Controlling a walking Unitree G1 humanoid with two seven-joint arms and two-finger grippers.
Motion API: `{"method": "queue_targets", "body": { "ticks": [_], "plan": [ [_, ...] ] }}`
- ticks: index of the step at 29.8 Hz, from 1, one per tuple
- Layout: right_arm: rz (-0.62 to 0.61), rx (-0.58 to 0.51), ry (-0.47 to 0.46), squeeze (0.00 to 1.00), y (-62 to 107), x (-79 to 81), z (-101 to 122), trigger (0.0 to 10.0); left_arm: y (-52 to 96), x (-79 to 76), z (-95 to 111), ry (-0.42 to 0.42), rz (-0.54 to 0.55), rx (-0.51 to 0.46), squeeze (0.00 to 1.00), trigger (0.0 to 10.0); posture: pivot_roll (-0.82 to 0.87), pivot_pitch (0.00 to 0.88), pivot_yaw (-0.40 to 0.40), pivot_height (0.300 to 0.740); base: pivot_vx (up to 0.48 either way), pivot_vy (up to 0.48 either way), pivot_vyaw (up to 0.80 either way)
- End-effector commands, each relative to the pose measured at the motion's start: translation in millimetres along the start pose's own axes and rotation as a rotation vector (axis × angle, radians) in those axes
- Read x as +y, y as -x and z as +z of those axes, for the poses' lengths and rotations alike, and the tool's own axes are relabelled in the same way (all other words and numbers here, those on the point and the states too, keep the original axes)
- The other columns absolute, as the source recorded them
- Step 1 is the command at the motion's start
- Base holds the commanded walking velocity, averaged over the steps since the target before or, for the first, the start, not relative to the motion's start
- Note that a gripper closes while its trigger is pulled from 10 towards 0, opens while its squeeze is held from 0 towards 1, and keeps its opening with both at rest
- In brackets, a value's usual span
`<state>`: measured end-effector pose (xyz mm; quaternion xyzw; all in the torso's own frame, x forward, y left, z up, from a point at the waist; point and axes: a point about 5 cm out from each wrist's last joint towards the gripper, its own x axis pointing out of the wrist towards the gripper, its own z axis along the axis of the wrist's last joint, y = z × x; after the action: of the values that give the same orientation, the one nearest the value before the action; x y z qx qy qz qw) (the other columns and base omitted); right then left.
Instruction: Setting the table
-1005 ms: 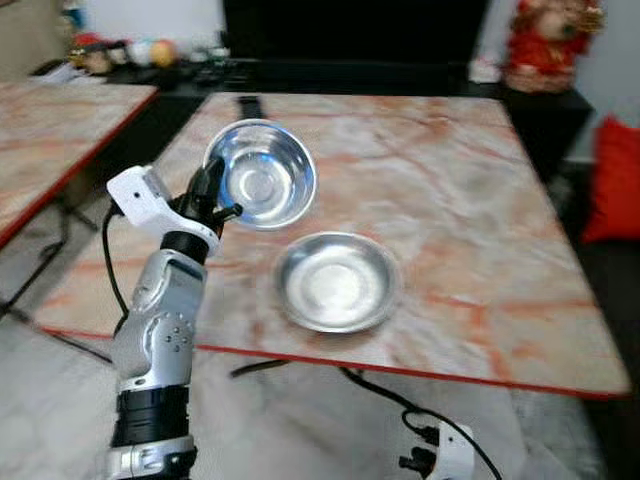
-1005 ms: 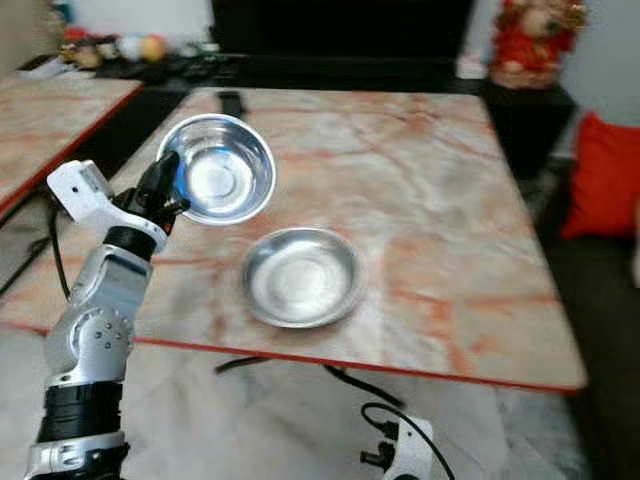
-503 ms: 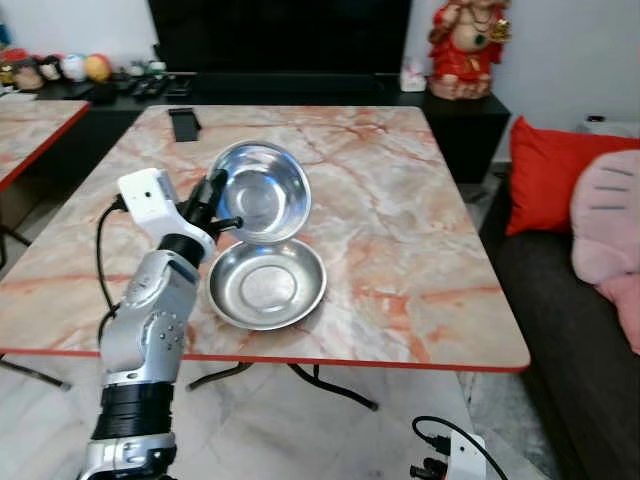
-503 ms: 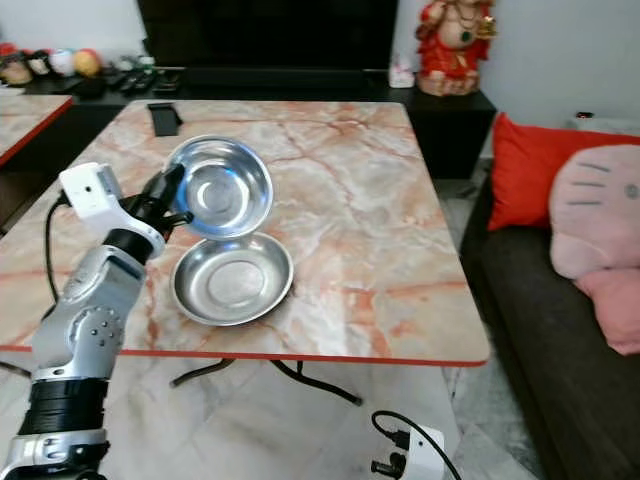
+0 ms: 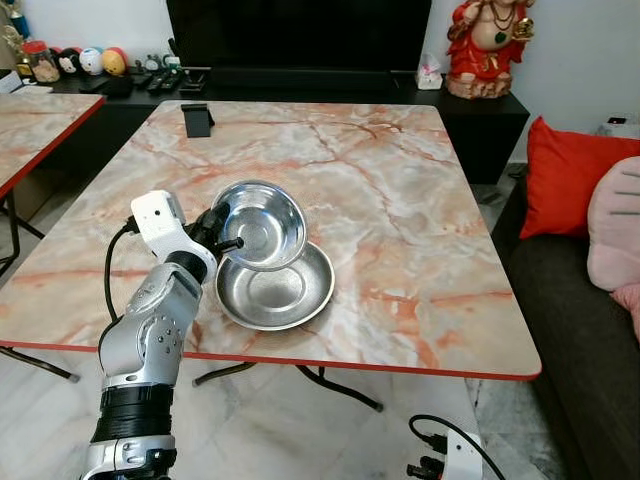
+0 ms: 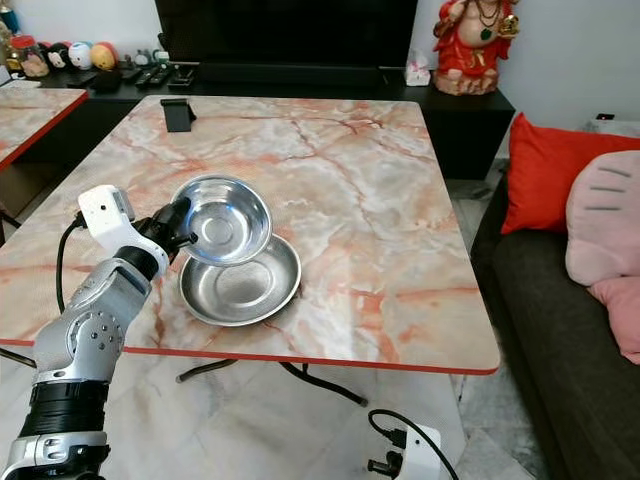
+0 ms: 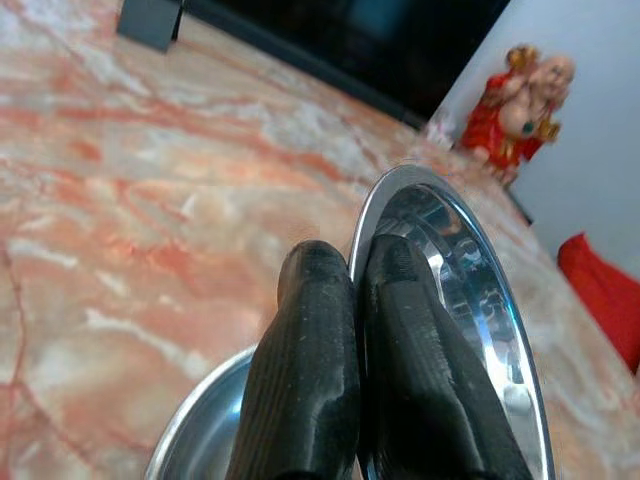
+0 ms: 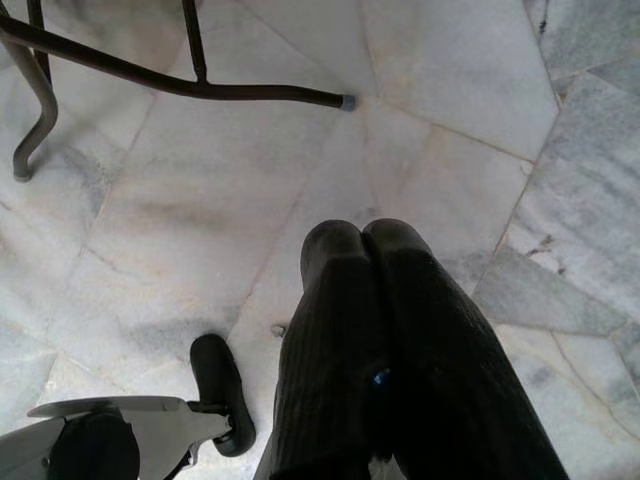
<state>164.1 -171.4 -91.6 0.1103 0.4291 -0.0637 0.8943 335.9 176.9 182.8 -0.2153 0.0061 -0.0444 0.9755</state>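
Right, the left gripper is up over the table, its two black fingers pinched tight on the rim of a steel bowl. The bowl is tilted, its open side facing up and toward the camera, and it hangs just above a second, wider steel dish that sits flat on the marble top near the front edge, a little toward the left corner. From the head views the held bowl overlaps the far rim of the dish; whether they touch is hard to tell. In the left wrist view the fingers close on either side of the thin shiny rim, one inside the bowl and one outside, with the edge of the dish showing below. At the far left corner of the table a small dark phone stand stands upright, well apart from the bowls. Behind the table runs a low black cabinet with a red figurine at its right end, and a red cushion lies on the sofa beside the table's right edge. The right gripper hangs low, idle, its fingers pressed together on nothing over the pale stone floor, near a black table leg.
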Motion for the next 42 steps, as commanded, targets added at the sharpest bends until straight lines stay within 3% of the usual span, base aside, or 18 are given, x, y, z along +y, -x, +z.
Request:
{"method": "queue_targets", "body": {
  "ticks": [1, 8, 15, 42],
  "plan": [
    [-0.005, 0.004, -0.002, 0.0, 0.3, -0.8, -1, 10.0, -0.3, 3.7, -1, -0.014, 0.023, 0.036, 0.0, 10.0, 0.03, 0.0, -0.001, 0.736, 0.0, 0.0, 0.0],
    [-0.001, 0.004, -0.001, 0.0, 0.3, -0.5, -1, 10.0, 4.0, 4.1, -21, 0.001, 0.004, 0.165, 0.0, 10.0, 0.03, 0.0, -0.003, 0.736, 0.0, 0.0, 0.0],
    [-0.001, 0.003, -0.005, 0.0, 0.2, -0.3, -1, 10.0, 4.1, 3.2, -30, 0.026, 0.01, 0.194, 0.0, 10.0, 0.03, 0.0, -0.003, 0.736, 0.0, 0.0, 0.0],
    [-0.003, 0.001, -0.002, 0.0, 0.1, -1.6, 0, 10.0, -5.6, 11.1, -48, 0.112, 0.154, 0.181, 0.0, 10.0, 0.02, 0.0, -0.009, 0.736, 0.0, 0.0, 0.0]
  ]
}}
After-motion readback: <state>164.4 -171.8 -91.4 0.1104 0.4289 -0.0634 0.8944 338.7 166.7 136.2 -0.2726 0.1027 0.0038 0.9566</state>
